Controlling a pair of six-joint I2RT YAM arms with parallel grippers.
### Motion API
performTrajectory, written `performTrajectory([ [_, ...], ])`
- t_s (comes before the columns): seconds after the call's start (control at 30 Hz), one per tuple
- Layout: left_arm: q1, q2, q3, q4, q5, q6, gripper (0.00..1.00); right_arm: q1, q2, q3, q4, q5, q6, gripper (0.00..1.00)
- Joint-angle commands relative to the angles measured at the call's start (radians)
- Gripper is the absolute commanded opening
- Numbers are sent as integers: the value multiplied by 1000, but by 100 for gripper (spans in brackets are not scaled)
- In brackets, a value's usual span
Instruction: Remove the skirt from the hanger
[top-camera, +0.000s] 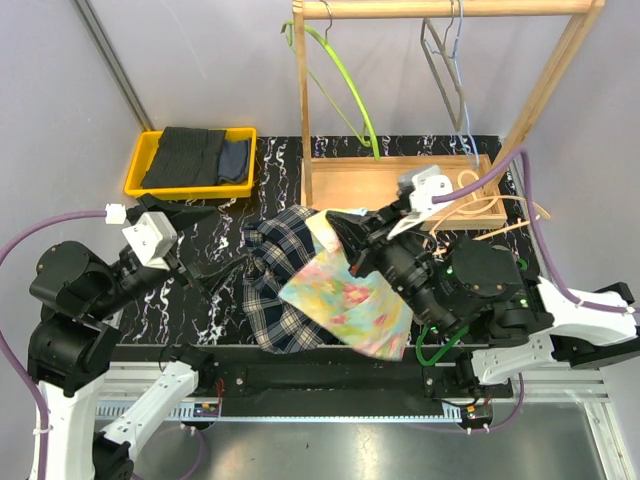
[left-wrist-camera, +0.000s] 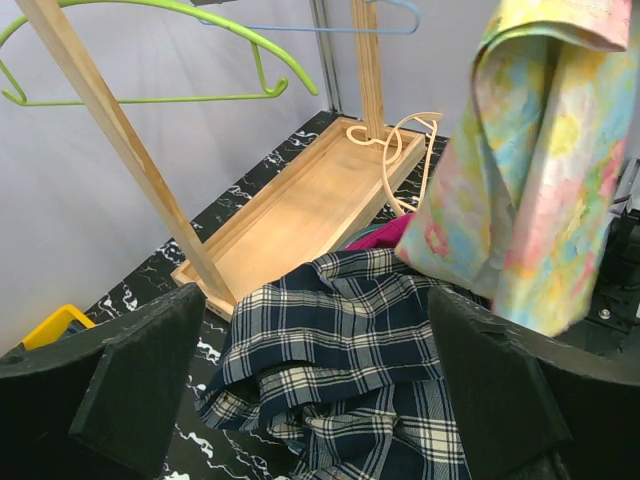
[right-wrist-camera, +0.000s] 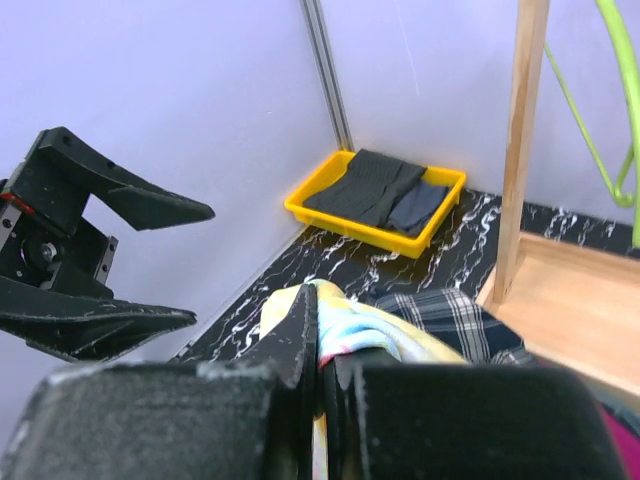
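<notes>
My right gripper (top-camera: 345, 232) is shut on the top edge of a pastel floral skirt (top-camera: 350, 300), which hangs from it above the table; the right wrist view shows the cloth (right-wrist-camera: 375, 330) pinched between the shut fingers (right-wrist-camera: 300, 340). No hanger shows in that skirt. A beige hanger (top-camera: 480, 195) lies on the wooden rack base (top-camera: 370, 185). My left gripper (top-camera: 212, 245) stands open to the left of the skirt, empty, facing a crumpled navy plaid skirt (left-wrist-camera: 340, 370) on the table. The floral skirt (left-wrist-camera: 530, 180) hangs at the upper right of the left wrist view.
A green hanger (top-camera: 340, 70) and thin wire hangers (top-camera: 450, 70) hang from the wooden rack's top bar. A yellow bin (top-camera: 135, 175) with dark folded clothes stands at the back left. A bit of magenta cloth (left-wrist-camera: 385, 232) lies beside the plaid skirt.
</notes>
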Motion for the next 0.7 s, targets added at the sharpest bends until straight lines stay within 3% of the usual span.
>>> performTrajectory([
  [0.0,12,-4,-5,31,19,-20,99,7,54,37,260,-40,-259,0],
  [0.17,15,-11,-8,31,19,-20,99,5,115,152,372,-115,-410,0],
  [0.47,24,-21,-27,29,36,-40,99,-2,273,434,387,-196,-579,0],
  [0.57,27,-26,-30,31,38,-41,99,-30,275,401,396,-172,-560,0],
  [0.67,29,-29,-34,29,42,-43,99,-106,180,167,425,-190,-469,0],
])
